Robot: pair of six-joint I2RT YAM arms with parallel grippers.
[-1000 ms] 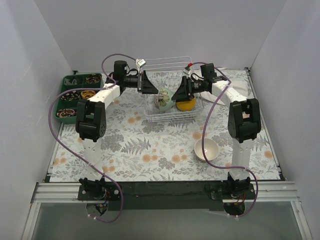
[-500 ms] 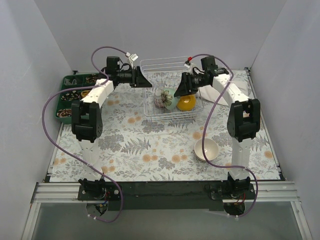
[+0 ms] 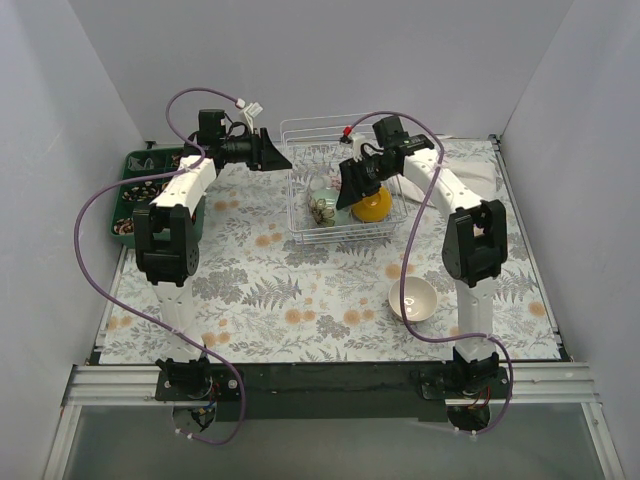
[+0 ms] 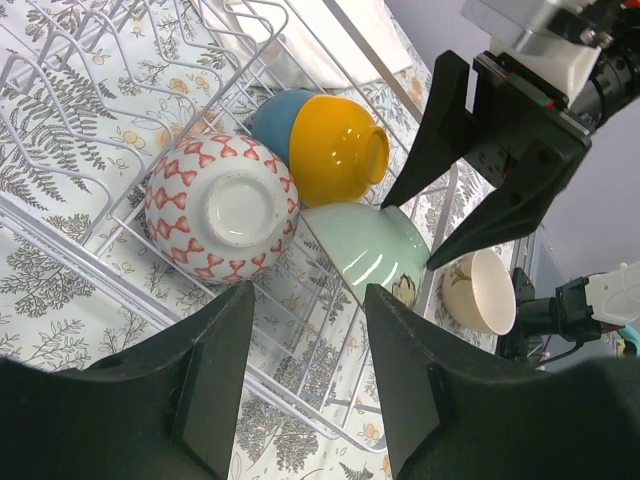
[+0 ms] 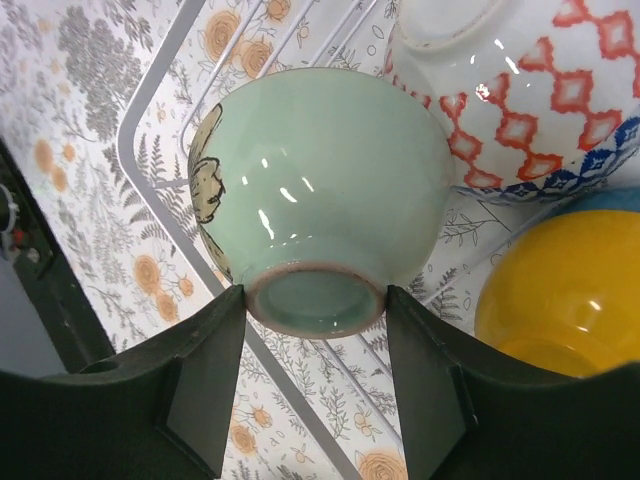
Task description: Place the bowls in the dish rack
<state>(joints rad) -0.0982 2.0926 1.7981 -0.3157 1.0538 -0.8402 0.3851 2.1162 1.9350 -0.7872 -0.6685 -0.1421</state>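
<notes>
– Inside dish rack, far middle of table: four bowls bunched together. Red-patterned bowl lying with foot turned toward left gripper. Orange-yellow bowl on its side, touching it. Teal-blue bowl tucked behind those two. Pale green bowl tipped over by rack's near wires. White bowl outside rack, upright on table, just beside right arm.
– Any readable text?
– White tag on cable of left arm, too small to read. Painted flower on pale green bowl.
– Arm poses?
– For left arm: elbow raised, forearm running to far side, wrist turned right. Left gripper hanging just beside rack's far left corner, fingers spread, holding nothing.
– And the other?
– For right arm: forearm stretched to far side, wrist bent back down-left into rack. Right gripper spread wide, one finger each side of pale green bowl's foot.
– Touching it?
– Yes; both fingers gripping it.
</notes>
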